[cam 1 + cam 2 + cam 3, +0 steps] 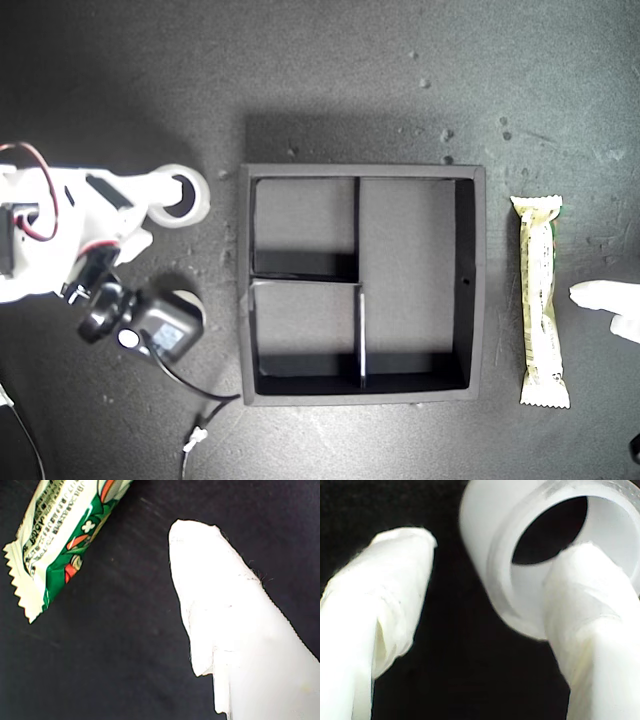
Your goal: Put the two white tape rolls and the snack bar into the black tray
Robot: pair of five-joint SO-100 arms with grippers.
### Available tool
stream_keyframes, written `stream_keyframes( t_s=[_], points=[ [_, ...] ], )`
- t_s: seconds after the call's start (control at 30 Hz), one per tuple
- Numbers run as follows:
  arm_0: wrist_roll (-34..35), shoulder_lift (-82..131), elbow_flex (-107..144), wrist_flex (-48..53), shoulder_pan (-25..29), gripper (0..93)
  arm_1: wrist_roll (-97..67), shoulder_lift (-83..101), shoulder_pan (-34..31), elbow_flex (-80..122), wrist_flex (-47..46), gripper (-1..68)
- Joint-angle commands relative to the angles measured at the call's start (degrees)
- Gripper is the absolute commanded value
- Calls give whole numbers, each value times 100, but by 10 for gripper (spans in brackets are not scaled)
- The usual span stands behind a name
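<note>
1 white tape roll (520, 565) sits at second gripper (485, 610), jaws spread, 1 finger (590, 605) through its centre. Snack bar (65, 535) lies near first gripper (607, 300); jaw state cannot be told. Black tray (246, 290) between them.

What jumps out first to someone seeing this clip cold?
The black tray in the middle, all three compartments bare. At the exterior view's left, my second gripper has one finger inside a white tape roll. The snack bar lies outside the tray at that view's right.
</note>
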Motion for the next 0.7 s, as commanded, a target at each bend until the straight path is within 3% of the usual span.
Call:
stream_keyframes(
  t_s=[0.0,0.33,0.53,0.67],
  points=[
    [-97,-79,-290,-79,26,163,44,9,9,9,-70,242],
    [-527,-1283,-255,-677,-721,92,-738,-44,18,229,-439,243],
    [-633,-932,9,-905,-967,6,-1600,-817,0,-334,-378,253],
    [-633,-123,396,-984,-949,0,-2153,-1617,79,-905,-132,262]
  ],
)
